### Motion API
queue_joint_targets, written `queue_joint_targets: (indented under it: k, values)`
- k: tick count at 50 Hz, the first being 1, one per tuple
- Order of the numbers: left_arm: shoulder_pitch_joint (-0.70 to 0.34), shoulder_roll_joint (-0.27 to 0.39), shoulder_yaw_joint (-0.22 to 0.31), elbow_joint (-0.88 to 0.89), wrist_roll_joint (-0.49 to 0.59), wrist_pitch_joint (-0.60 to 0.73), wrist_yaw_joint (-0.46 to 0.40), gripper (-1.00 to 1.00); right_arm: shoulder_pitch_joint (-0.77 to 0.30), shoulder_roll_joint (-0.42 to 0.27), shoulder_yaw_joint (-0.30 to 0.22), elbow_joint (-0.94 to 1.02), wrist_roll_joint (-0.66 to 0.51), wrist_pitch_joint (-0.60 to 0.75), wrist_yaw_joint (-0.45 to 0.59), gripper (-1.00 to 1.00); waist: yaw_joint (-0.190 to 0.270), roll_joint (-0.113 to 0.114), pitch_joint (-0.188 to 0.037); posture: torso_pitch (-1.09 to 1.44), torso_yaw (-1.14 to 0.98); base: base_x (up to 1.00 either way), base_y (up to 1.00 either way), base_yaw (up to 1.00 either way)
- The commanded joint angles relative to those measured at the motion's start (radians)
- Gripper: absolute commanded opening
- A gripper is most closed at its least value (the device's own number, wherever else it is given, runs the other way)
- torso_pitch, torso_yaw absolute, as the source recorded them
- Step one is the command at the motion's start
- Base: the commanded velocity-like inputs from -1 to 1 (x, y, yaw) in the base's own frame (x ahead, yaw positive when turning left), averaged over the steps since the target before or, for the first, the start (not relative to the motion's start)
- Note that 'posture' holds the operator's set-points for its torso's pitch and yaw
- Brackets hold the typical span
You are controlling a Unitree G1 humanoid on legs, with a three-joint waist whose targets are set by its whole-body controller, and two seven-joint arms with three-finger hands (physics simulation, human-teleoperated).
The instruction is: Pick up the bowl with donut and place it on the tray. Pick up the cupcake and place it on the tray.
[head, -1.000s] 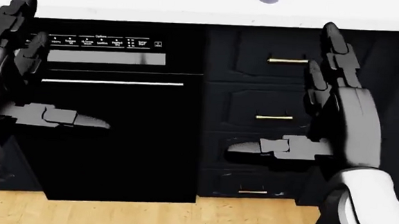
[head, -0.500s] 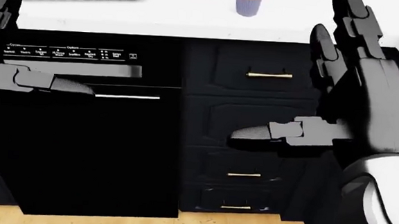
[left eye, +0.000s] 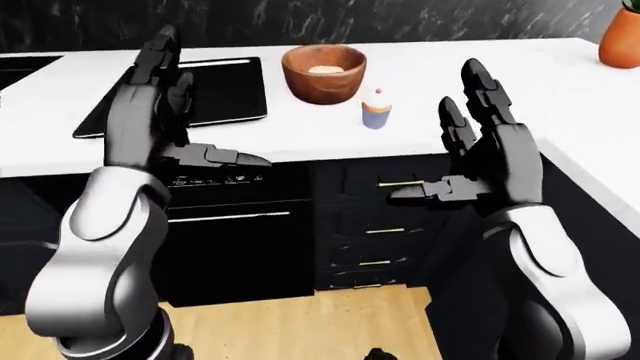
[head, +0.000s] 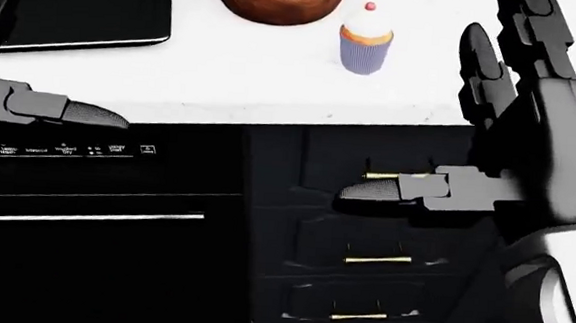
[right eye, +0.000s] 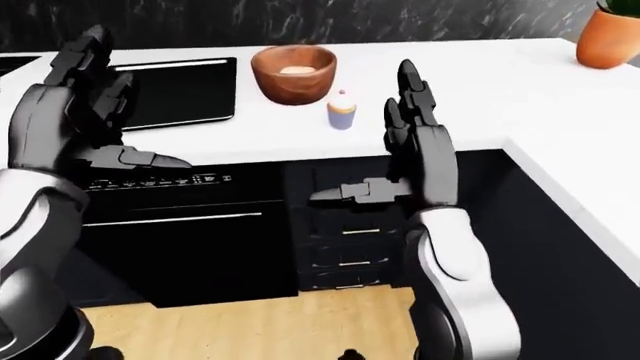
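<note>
Approach step, nothing gripped: left hand and right hand splayed, empty. Brown wooden bowl with donut and purple-wrapped cupcake sit on white counter beside flat black tray. Next: reach bowl.

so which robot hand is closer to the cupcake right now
Right. The right robot hand is open just right of the cupcake; the left robot hand is open far to its left, short of the tray.

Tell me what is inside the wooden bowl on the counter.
The wooden bowl holds a pale, light-brown piece, consistent with the donut. Only its top shows over the rim; the bowl's wall hides its shape and the bowl's bottom.
</note>
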Motion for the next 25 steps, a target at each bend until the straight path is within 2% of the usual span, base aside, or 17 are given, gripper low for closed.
queue_joint_targets:
  k: [1,2,3,4,5,6,9,10,13,15,16,17,18,20,22,24,25]
  values:
    - [-0.016,0.004,-0.002,-0.004,-0.007,-0.013,0.003,1.00,-0.024,-0.011,-0.018,-0.028,0.012,-0.004,-0.012,1.00,-0.004,-0.008,-0.009,0.00,0.00,0.00,0.00,0.00]
    - [-0.017,0.005,-0.003,-0.003,-0.008,-0.013,0.004,1.00,-0.028,-0.016,-0.021,-0.030,0.015,0.000,-0.017,1.00,-0.008,-0.037,-0.014,0.00,0.00,0.00,0.00,0.00]
    - [-0.019,0.006,-0.003,-0.003,-0.008,-0.013,0.004,1.00,-0.031,-0.016,-0.024,-0.034,0.020,0.005,-0.022,1.00,-0.015,-0.085,-0.024,0.00,0.00,0.00,0.00,0.00]
    - [-0.022,0.008,-0.004,-0.006,-0.010,-0.008,0.005,1.00,-0.033,-0.018,-0.022,-0.038,0.023,0.009,-0.026,1.00,0.003,-0.086,-0.036,0.00,0.00,0.00,0.00,0.00]
    - [-0.026,0.009,-0.003,-0.007,-0.011,-0.003,0.006,1.00,-0.034,-0.020,-0.021,-0.039,0.024,0.011,-0.028,1.00,-0.003,-0.077,-0.006,0.00,0.00,0.00,0.00,0.00]
    - [-0.029,0.011,-0.003,-0.010,-0.012,0.002,0.006,1.00,-0.038,-0.022,-0.023,-0.042,0.028,0.017,-0.031,1.00,-0.016,-0.079,-0.005,0.00,0.00,0.00,0.00,0.00]
    - [-0.041,0.018,0.005,-0.016,-0.021,0.018,0.008,1.00,-0.051,-0.031,-0.023,-0.034,0.031,0.027,-0.041,1.00,-0.016,-0.073,-0.001,0.00,0.00,0.00,0.00,0.00]
    - [-0.036,0.018,0.006,-0.015,-0.021,0.013,0.008,1.00,-0.060,-0.034,-0.024,-0.031,0.032,0.034,-0.045,1.00,-0.011,-0.067,-0.026,0.00,0.00,0.16,-0.01,0.00]
    - [-0.033,0.020,0.009,-0.019,-0.025,0.014,0.011,1.00,-0.073,-0.036,-0.029,-0.042,0.042,0.051,-0.053,1.00,-0.011,-0.021,-0.019,0.00,0.00,0.21,-0.05,0.00]
    - [-0.030,0.022,0.009,-0.018,-0.028,0.012,0.012,1.00,-0.073,-0.039,-0.035,-0.038,0.046,0.045,-0.055,1.00,-0.014,0.029,-0.023,0.00,0.00,0.32,-0.07,0.00]
    - [-0.026,0.022,0.010,-0.019,-0.029,0.010,0.012,1.00,-0.085,-0.042,-0.044,-0.053,0.056,0.068,-0.063,1.00,-0.013,0.070,-0.034,0.00,0.00,0.36,-0.06,0.00]
    - [-0.025,0.023,0.012,-0.022,-0.030,0.012,0.012,1.00,-0.089,-0.045,-0.050,-0.056,0.063,0.073,-0.066,1.00,-0.007,0.068,-0.038,0.00,0.00,0.36,-0.07,0.00]
    - [-0.030,0.025,0.014,-0.028,-0.034,0.022,0.014,1.00,-0.094,-0.048,-0.057,-0.061,0.072,0.079,-0.071,1.00,-0.010,0.057,-0.024,0.00,0.00,0.35,-0.06,0.00]
    - [-0.034,0.029,0.015,-0.029,-0.037,0.026,0.015,1.00,-0.096,-0.055,-0.065,-0.062,0.083,0.078,-0.080,1.00,-0.006,0.052,-0.022,0.00,0.00,0.22,-0.07,0.00]
    - [-0.043,0.033,0.017,-0.039,-0.043,0.042,0.018,1.00,-0.097,-0.061,-0.070,-0.067,0.092,0.075,-0.091,1.00,-0.013,0.037,-0.043,0.00,0.00,0.00,-0.01,0.00]
    - [-0.045,0.037,0.021,-0.042,-0.046,0.046,0.019,1.00,-0.093,-0.066,-0.071,-0.062,0.097,0.061,-0.095,1.00,-0.006,0.004,-0.031,0.00,0.00,0.00,0.00,0.00]
    - [-0.046,0.038,0.022,-0.044,-0.049,0.050,0.020,1.00,-0.098,-0.067,-0.075,-0.071,0.105,0.073,-0.101,1.00,-0.003,-0.019,-0.027,0.00,0.00,0.00,0.00,0.00]
